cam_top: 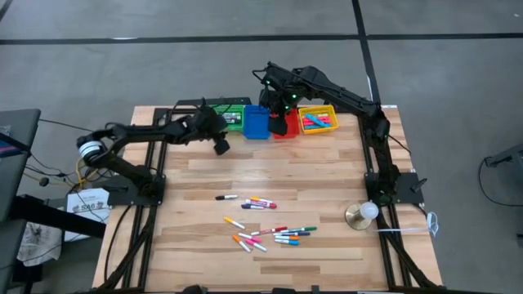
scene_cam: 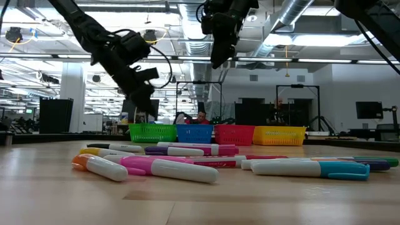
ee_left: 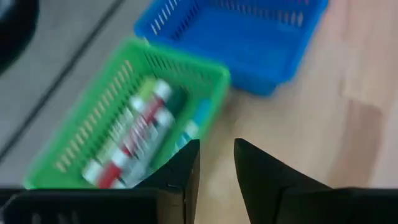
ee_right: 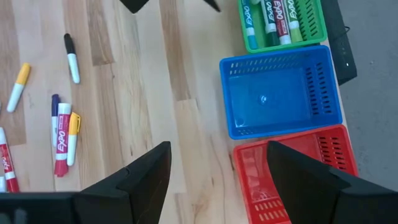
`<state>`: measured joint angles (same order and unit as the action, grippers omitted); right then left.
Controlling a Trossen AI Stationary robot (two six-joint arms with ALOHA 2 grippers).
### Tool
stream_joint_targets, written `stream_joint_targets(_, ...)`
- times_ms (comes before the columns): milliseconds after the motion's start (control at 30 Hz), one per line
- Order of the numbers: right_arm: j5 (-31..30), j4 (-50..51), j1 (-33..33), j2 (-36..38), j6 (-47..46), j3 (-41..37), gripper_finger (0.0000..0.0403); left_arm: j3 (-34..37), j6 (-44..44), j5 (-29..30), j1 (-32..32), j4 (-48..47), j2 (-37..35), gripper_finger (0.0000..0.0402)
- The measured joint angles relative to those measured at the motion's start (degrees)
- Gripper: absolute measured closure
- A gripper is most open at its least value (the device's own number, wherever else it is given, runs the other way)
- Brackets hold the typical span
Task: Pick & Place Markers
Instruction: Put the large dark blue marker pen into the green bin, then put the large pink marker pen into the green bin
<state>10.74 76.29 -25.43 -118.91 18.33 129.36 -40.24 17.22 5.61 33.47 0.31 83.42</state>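
Note:
Several markers [cam_top: 265, 224] lie loose on the wooden table's near half, also seen close up in the low view [scene_cam: 187, 164]. Along the far edge stand a green bin [cam_top: 231, 114], a blue bin [cam_top: 256, 122], a red bin [ee_right: 292, 168] and a yellow bin [cam_top: 317, 120]. The green bin [ee_left: 124, 118] holds a few markers [ee_left: 140, 130]. The yellow one holds markers too. My left gripper [ee_left: 216, 149] hangs just near of the green bin [scene_cam: 153, 132], its fingers a narrow gap apart with only table between them. My right gripper [ee_right: 217, 149] hovers partly open above the red bin, holding nothing.
The blue bin [ee_right: 280, 90] shows nothing inside. A round gold disc with a white thing on it [cam_top: 359, 214] sits by the right arm's base. Bare wood lies between the bins and the loose markers. A person [scene_cam: 201, 117] shows far behind the table.

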Motion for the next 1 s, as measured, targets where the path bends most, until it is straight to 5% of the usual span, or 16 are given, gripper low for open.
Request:
stream_joint_targets(333, 0.0, -0.1, 0.0, 0.0, 0.1, 0.0, 0.0148, -3.3, 3.9, 0.1, 0.1, 11.1, -0.1, 0.0302)
stream_joint_targets(667, 1.6, 0.6, 0.0, 0.0, -0.6, 0.0, 0.0148, -3.3, -2.0, 1.9, -2.4, 7.9, -10.1, 0.0302)
stream_joint_targets(833, 11.6, 3.7, 0.8, 0.0, -1.8, 0.0, 0.0148, -3.3, -8.8, -3.7, -2.8, 3.9, -19.3, 0.0302)
stream_joint_targets(1000, 11.0, 5.9, 3.9, 0.0, -3.3, 0.0, 0.0148, -3.3, -11.1, -10.2, -5.0, -0.4, -24.6, 0.0302)
